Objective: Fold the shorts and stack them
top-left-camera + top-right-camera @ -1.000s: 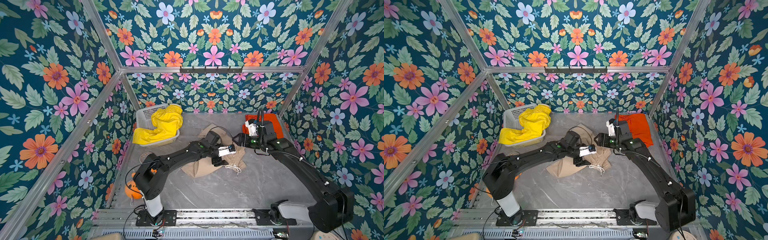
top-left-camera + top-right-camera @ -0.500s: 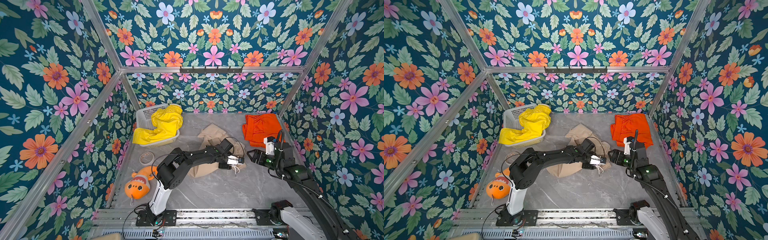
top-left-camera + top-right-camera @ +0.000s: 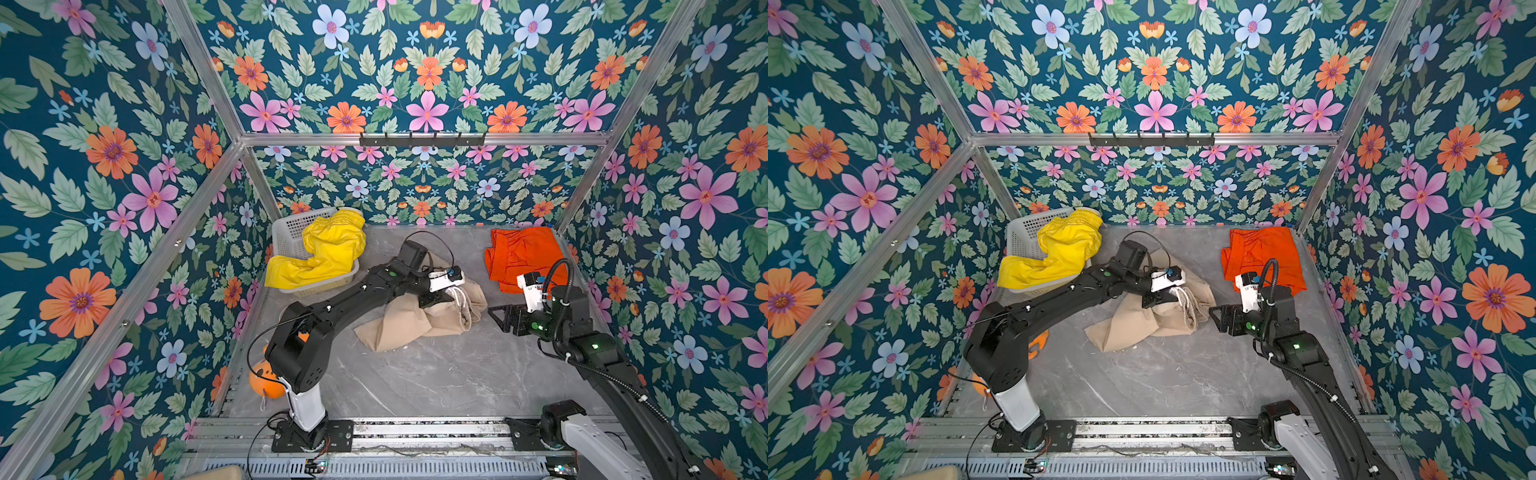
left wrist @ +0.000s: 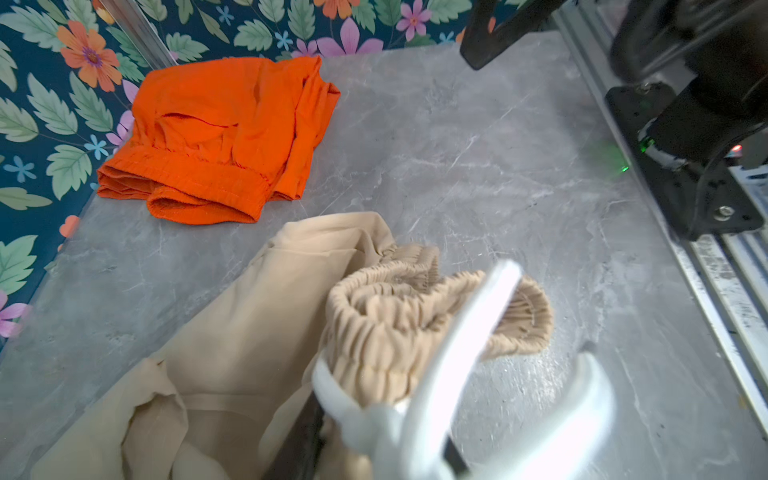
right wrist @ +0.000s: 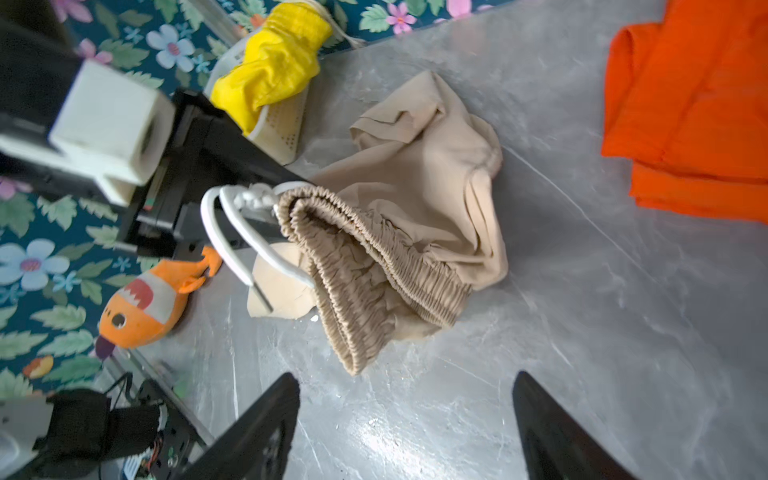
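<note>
Closing in, the left pincer [image 3: 444, 298] now grasps the beige shorts [image 3: 399, 326] by the waistband, on the desk [image 3: 415, 382]. The right pincer [image 3: 496, 319] has left the folded orange shorts [image 3: 519, 253] and waits released nearby, so beige likely gets folded next.

Black jointed left arm [image 3: 345, 303] runs low from its base, elbow bent, forearm reaching toward mid-table. Its left gripper [image 3: 441, 298] points right, jaws pinched narrow on the gathered waistband of the beige cloth shorts [image 3: 407, 328], lifting it. White camera block [image 3: 446, 277] sits on that wrist. Black jointed right arm [image 3: 602, 353] rises from its base, wrist about level. Its right gripper [image 3: 498, 316] faces the left gripper, near but apart, jaws spread wide, black fingers [image 5: 257, 428] high over the surface.
</note>
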`<state>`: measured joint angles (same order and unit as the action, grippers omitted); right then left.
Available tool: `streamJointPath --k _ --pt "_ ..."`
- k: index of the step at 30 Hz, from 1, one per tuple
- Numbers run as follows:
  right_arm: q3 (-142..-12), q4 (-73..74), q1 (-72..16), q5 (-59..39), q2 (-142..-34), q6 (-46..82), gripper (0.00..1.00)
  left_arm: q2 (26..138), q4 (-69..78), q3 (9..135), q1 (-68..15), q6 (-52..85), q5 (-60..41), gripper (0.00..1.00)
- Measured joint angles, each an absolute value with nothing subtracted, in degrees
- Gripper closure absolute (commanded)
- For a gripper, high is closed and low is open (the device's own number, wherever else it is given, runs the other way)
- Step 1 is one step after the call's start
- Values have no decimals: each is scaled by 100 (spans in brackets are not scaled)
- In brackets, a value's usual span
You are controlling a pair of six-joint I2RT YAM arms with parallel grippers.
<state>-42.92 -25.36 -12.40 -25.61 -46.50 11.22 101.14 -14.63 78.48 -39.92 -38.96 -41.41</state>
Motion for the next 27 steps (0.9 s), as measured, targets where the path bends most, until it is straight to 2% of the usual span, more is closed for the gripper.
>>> streamJointPath --k 4,10,15,19,27 --pt "-4532 -2580 -1900 -2759 -4967 69 18 10049 -1538 7926 -3789 -3765 -4582 66" --pt "-4729 -2663 -3020 -2150 -5577 -436 18 10125 -1522 8051 -3752 -3435 -4958 67" --pt "-4661 -2504 -3096 -1470 -5892 -86 20 10186 -1496 8053 -3750 -3186 -5177 67" --pt "-4654 -2298 -3107 -1155 -6012 161 27 10193 -1448 8075 -3750 -3109 -5308 67" --pt "-4545 -2119 -3118 -1188 -6128 491 42 10311 -1352 8267 -3750 -2847 -5319 67"
